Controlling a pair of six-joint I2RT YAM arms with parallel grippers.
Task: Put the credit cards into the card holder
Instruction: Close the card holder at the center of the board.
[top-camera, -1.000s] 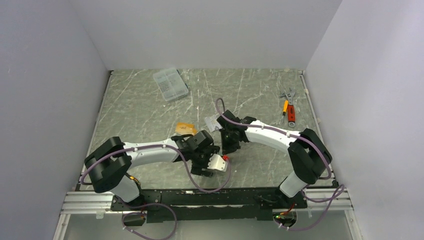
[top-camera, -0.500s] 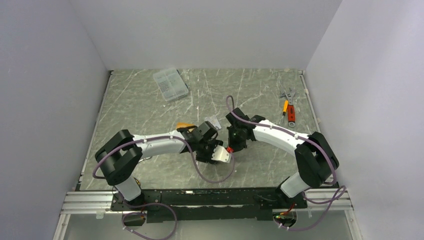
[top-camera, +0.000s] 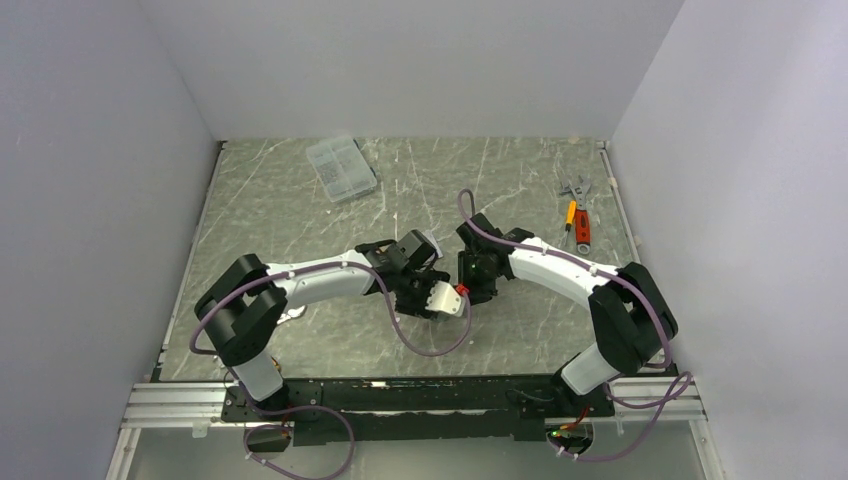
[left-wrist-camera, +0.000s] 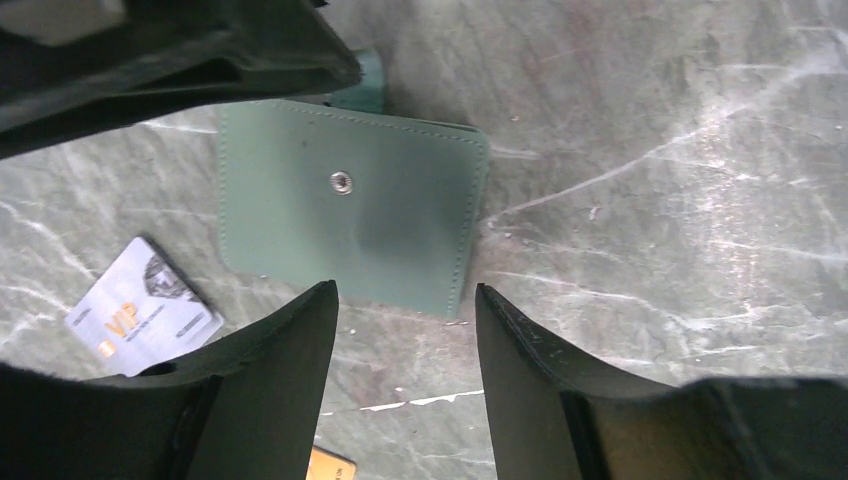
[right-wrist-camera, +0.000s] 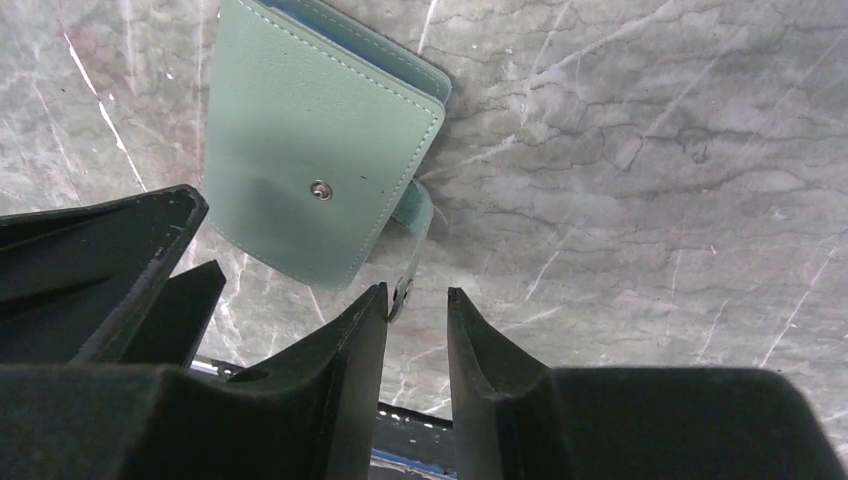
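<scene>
My left tool (left-wrist-camera: 403, 290) gapes empty over the card holder (left-wrist-camera: 350, 215); right tool (right-wrist-camera: 417, 295) barely parted, empty; orange card (left-wrist-camera: 330, 466) cropped.

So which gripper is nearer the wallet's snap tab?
Right. The right gripper sits at the end of the tab; the left gripper hovers over the opposite edge of the wallet.

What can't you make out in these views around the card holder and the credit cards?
- Top view: the card holder is hidden under the two arms' wrists.
- Left wrist view: the orange card is cut off by the bottom edge; a finger of the left end effector covers a corner of the silvery card.
- Both wrist views: the holder lies folded, so its pockets are hidden.
</scene>
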